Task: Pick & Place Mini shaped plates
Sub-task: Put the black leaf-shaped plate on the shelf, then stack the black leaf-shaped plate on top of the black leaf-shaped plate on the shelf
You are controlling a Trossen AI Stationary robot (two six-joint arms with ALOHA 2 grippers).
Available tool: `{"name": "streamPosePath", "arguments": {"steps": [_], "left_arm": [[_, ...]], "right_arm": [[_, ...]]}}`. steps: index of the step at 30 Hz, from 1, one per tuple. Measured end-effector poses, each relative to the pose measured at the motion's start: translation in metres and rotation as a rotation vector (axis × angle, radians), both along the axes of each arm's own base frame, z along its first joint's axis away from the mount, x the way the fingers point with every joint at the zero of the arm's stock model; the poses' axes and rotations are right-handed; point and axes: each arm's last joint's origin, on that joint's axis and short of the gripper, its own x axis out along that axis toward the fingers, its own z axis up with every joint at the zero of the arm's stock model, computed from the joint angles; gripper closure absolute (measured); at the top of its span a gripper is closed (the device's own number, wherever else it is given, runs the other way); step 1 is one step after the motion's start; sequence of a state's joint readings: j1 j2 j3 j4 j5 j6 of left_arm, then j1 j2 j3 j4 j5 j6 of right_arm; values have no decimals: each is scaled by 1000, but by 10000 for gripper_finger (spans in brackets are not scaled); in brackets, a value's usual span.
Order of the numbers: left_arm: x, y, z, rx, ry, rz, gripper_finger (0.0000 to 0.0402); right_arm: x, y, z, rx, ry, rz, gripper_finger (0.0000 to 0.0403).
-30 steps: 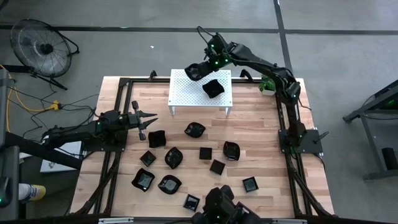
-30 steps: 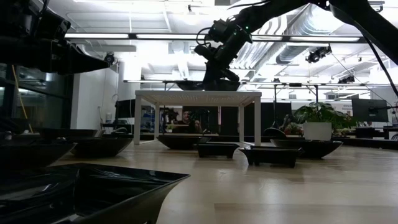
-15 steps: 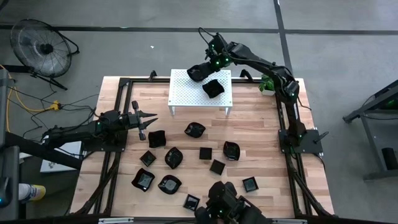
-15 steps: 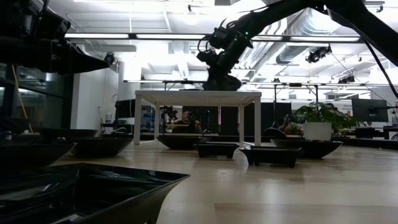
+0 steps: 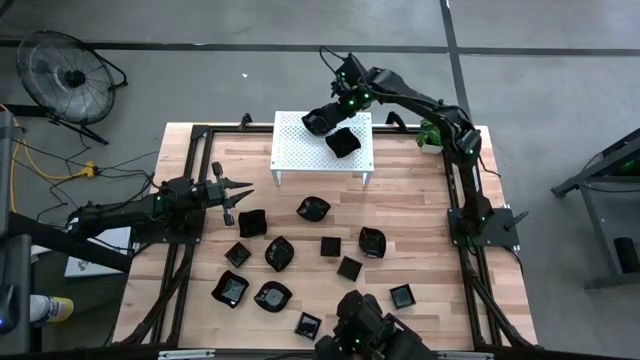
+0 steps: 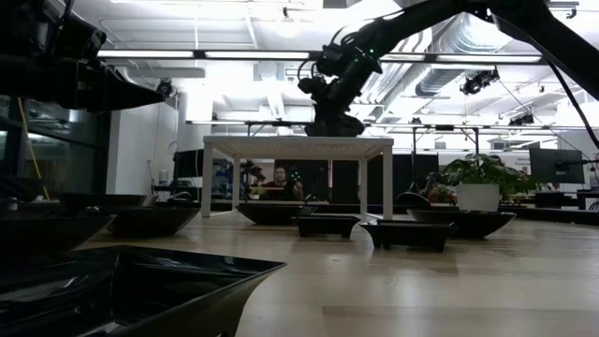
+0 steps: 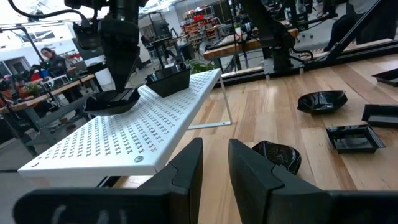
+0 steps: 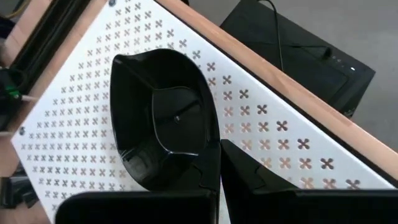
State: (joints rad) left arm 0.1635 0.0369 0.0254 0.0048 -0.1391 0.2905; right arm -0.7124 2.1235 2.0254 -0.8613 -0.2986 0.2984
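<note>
A white perforated stand point(image 5: 300, 152) rises at the table's far middle. One black mini shaped plate point(image 5: 343, 141) sits on its right part. My right gripper point(image 5: 330, 112) reaches over the stand's far side, shut on a second, rounded black plate point(image 8: 163, 127), which is low over the stand's top point(image 7: 112, 143); whether it rests there I cannot tell. Several more black plates point(image 5: 313, 208) lie spread over the wooden table nearer the front. My left gripper point(image 5: 236, 192) waits at the table's left side, pointing level toward the right, open with nothing between its fingers point(image 7: 186, 168). My right gripper pinches the rounded plate's rim point(image 8: 210, 155) between its two fingers, on the side nearest the wrist. The fingers slant down from the far right. The plate sits hollow side up, about level, at the stand's top.
A floor fan point(image 5: 65, 68) stands off the table's far left. A small potted plant point(image 5: 430, 135) sits at the far right corner, and a dark device point(image 5: 355, 325) at the near edge. People point(image 6: 278, 178) show in the room behind.
My right gripper has carried the rounded plate a little toward the table's right and near side, and lower over the stand, staying shut on it. The plate remains about level.
</note>
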Motion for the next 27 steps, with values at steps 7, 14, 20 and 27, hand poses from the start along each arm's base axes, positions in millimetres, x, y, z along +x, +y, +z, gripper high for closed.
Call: {"name": "streamPosePath", "arguments": {"steps": [7, 14, 20, 27], "left_arm": [[0, 0, 0, 0, 0, 0, 328], [0, 0, 0, 0, 0, 0, 328], [0, 0, 0, 0, 0, 0, 328], [0, 0, 0, 0, 0, 0, 328]], "right_arm": [[0, 2, 0, 26, -13, 44, 400], [1, 3, 0, 30, -32, 76, 392], [3, 2, 2, 19, -57, 97, 391], [3, 2, 2, 5, -56, 110, 391]]}}
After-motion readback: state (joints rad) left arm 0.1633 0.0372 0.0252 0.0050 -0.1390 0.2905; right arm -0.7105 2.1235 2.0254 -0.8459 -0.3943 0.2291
